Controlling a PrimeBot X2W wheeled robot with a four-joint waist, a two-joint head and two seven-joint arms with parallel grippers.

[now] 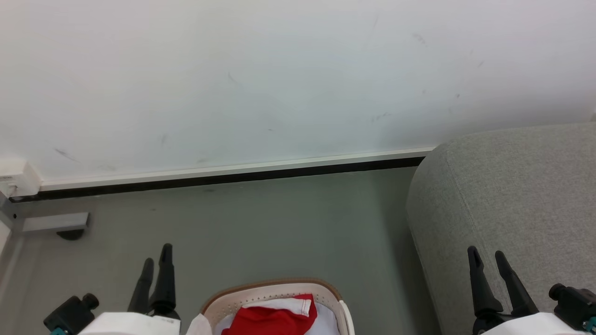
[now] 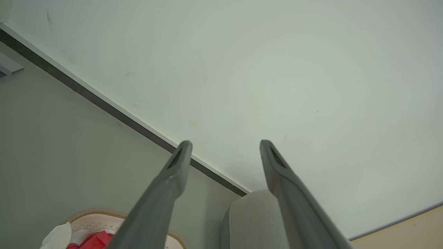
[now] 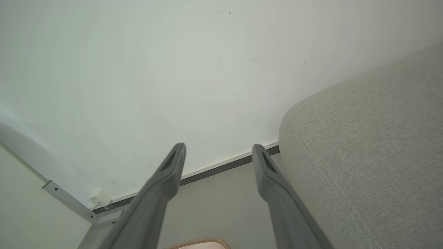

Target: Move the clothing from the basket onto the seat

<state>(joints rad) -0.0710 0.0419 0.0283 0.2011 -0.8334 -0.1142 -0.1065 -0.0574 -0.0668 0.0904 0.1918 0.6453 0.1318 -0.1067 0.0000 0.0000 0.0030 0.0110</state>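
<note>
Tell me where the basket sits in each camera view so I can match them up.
Head view: basket at the bottom edge, centre, with red clothing inside.
Left wrist view: basket in the bottom left corner.
Right wrist view: the basket's brown rim at the bottom edge, near centre.
Shared landmark: the grey seat, right of the basket in all three.

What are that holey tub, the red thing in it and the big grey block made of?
The basket looks like smooth cream plastic: stiff wall, neat rows of holes; its brown rim may be woven trim. The clothing looks like soft fabric: it folds and creases. The seat looks upholstered in matte grey woven cloth, with visible weave and seams.
</note>
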